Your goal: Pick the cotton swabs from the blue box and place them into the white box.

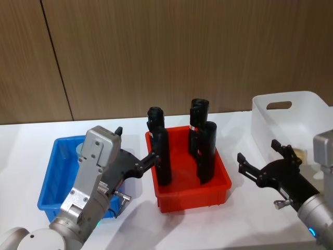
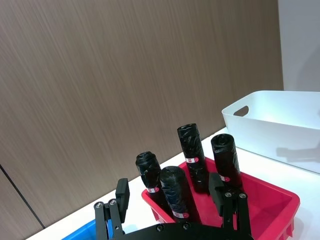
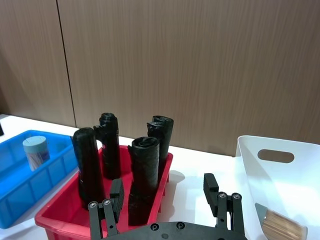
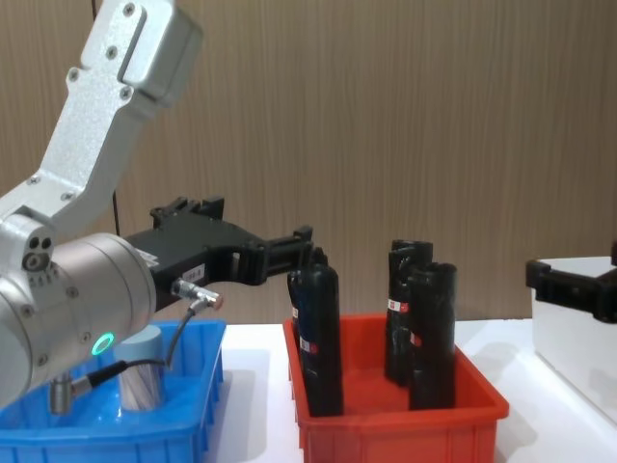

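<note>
A cotton swab cylinder (image 4: 142,371) with a grey-blue lid (image 3: 36,151) stands in the blue box (image 1: 54,174) at the left. My left gripper (image 1: 134,146) hovers above that box's right side, open and empty, its fingers (image 2: 122,197) pointing toward the red bin. Lying in the white box (image 1: 291,112) at the right is another clear cylinder of pale swabs (image 3: 282,227). In front of the white box's near-left corner, above the table, my right gripper (image 1: 258,154) is open and holds nothing.
A red bin (image 1: 190,195) stands between the two boxes and holds several tall black rolls (image 1: 161,151) with red-white labels. A brown wood-panel wall runs behind the white table (image 1: 244,224).
</note>
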Motion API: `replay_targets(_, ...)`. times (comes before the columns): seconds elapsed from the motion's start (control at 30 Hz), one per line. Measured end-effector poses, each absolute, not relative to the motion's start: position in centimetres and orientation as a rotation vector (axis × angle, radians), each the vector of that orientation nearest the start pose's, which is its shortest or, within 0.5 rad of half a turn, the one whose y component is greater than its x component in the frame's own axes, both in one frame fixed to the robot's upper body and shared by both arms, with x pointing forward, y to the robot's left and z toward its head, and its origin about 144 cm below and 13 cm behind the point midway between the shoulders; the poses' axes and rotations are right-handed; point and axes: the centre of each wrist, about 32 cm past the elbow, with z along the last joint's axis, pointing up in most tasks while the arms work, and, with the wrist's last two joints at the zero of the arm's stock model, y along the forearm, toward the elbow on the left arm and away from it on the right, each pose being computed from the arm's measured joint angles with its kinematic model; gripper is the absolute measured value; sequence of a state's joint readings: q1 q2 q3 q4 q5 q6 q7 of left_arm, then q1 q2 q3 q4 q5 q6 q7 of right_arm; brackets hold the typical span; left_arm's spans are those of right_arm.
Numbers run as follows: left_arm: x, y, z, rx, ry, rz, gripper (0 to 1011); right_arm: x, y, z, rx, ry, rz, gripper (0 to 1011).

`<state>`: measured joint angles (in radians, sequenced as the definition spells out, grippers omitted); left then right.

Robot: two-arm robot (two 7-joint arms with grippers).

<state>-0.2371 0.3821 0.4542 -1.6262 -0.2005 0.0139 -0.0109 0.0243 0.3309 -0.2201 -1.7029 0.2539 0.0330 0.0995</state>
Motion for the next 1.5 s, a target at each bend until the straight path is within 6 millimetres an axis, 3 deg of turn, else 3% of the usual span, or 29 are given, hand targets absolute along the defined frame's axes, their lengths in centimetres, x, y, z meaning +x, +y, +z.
replay_targets(0.93,49.2,19.8,120.4,0.061,-0.268,1.124,1004,53.3,-27.0,116.6,-0.025,-0.067,-1.058,1001)
replay_targets(1.5,49.2,19.8,120.4,0.061,-0.268,1.124,1004,57.6,-27.1,116.0,0.010,-0.030,-0.932,1002)
